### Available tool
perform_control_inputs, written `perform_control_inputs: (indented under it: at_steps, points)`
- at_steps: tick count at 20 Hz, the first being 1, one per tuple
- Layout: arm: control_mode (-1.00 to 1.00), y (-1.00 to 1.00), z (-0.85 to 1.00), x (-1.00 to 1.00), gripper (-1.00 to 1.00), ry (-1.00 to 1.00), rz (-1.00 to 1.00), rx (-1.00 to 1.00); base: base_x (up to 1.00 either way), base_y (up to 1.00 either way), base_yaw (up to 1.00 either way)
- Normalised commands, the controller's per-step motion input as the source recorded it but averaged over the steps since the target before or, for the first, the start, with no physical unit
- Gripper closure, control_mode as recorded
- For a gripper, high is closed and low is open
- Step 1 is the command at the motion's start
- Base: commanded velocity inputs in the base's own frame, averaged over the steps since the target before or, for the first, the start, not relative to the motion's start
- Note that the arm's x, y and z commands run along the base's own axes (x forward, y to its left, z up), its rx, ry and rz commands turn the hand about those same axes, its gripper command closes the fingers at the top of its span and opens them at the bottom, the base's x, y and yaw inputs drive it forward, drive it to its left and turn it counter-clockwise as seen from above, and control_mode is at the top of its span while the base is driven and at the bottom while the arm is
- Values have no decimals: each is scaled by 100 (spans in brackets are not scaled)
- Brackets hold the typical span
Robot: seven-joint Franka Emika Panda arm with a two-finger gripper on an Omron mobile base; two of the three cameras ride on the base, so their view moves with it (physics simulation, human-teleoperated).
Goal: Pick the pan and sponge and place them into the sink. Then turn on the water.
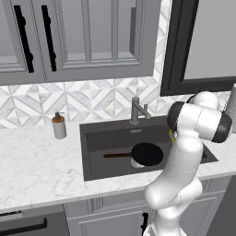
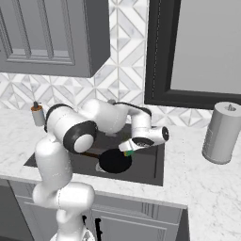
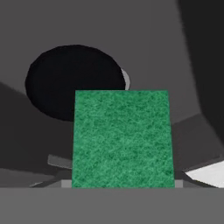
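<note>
White marble table [image 1: 37,170] surrounds the dark sink [image 1: 97,138], where the pan [image 1: 146,153] lies over the drain. Above its right side, the fingers [image 2: 128,151] pinch the sponge [image 3: 121,139].

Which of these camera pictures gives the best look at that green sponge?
The hand view: the sponge fills its middle, green face toward the camera, above the pan. In the right base view it is a small green-yellow speck at the gripper. In the left base view the arm hides nearly all of it.

pan [image 1: 147,153] black | sponge [image 3: 121,139] green, maybe yellow underside | sink [image 1: 110,138] dark grey
</note>
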Motion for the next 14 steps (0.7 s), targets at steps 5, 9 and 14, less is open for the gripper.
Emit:
perform_control_inputs:
  at_steps: [5, 9, 14]
  points:
    - [-100, 0, -65, 40, 100, 0, 2, 0, 0, 0, 0]
    - [-100, 22, -54, 5, 100, -4, 0, -7, 0, 0, 0]
    - [-100, 40, -41, 8, 100, -1, 0, -10, 0, 0, 0]
